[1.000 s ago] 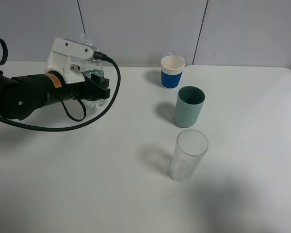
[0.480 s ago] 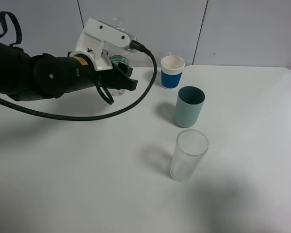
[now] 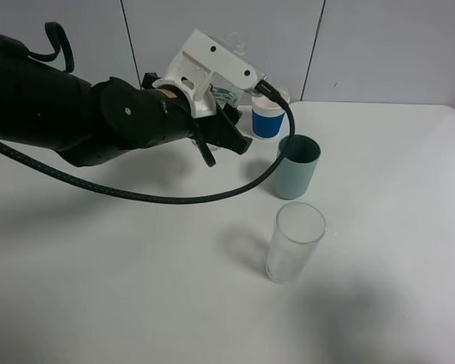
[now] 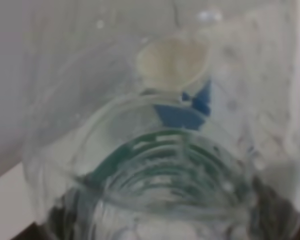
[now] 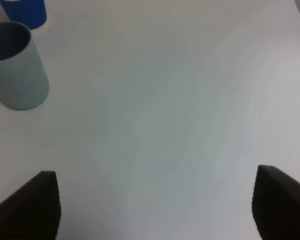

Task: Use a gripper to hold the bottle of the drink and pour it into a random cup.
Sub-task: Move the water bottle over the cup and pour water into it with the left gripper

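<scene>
My left gripper (image 3: 227,127) is shut on the bottle of the drink (image 3: 226,95) and holds it above the table, just left of the white cup with the blue band (image 3: 268,121). The clear bottle (image 4: 160,150) with its dark green label fills the left wrist view. The grey-teal cup (image 3: 296,167) stands upright to the right of and a little nearer than the held bottle. It also shows in the right wrist view (image 5: 17,67). My right gripper (image 5: 155,210) is open and empty over bare table, and it is out of the exterior high view.
A clear glass (image 3: 294,243) stands in front of the grey-teal cup. The white cup with the blue band also shows in the right wrist view (image 5: 24,12). The left arm's black cable (image 3: 174,199) hangs in a loop over the table. A grey panelled wall (image 3: 364,45) stands behind the white table (image 3: 136,288).
My left arm has lifted the bottle and carried it to the right, from the far left of the table to just beside the white cup. The cups have not moved.
</scene>
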### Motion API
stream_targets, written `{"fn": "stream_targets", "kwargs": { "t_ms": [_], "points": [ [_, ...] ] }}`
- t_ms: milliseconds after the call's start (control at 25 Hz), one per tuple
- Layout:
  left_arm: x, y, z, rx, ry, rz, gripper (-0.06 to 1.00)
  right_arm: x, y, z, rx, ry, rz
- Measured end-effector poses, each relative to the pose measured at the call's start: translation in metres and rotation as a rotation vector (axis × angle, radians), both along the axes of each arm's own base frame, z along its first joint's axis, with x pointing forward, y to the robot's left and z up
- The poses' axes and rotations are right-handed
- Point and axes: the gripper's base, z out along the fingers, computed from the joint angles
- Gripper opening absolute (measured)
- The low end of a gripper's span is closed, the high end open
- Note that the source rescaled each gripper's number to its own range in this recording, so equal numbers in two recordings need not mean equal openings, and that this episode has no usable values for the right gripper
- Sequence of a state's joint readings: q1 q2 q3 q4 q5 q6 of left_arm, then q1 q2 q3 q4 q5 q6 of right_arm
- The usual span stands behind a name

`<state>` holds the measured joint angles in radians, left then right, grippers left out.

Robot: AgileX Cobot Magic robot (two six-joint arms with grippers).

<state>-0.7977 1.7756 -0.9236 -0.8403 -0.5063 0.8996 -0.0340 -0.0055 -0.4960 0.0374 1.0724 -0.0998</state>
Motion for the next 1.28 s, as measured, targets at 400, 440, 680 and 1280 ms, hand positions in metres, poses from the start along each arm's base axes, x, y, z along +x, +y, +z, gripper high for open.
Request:
{"fn": "stream_targets", "kwargs": {
  "t_ms": [400,440,680,1280],
  "points": [
    [-0.005,-0.019,0.003,-0.187,0.024,-0.139,0.00,0.000,0.000,0.000,0.000,0.000,0.000],
    [-0.005,-0.019,0.004,-0.201,0.029,-0.155,0.00,0.000,0.000,0.000,0.000,0.000,0.000],
    [-0.006,-0.021,0.002,-0.237,0.087,-0.271,0.00,0.000,0.000,0.000,0.000,0.000,0.000],
    [0.014,0.012,-0.008,-0.237,0.254,-0.293,0.00,0.000,0.000,0.000,0.000,0.000,0.000]
  ]
}}
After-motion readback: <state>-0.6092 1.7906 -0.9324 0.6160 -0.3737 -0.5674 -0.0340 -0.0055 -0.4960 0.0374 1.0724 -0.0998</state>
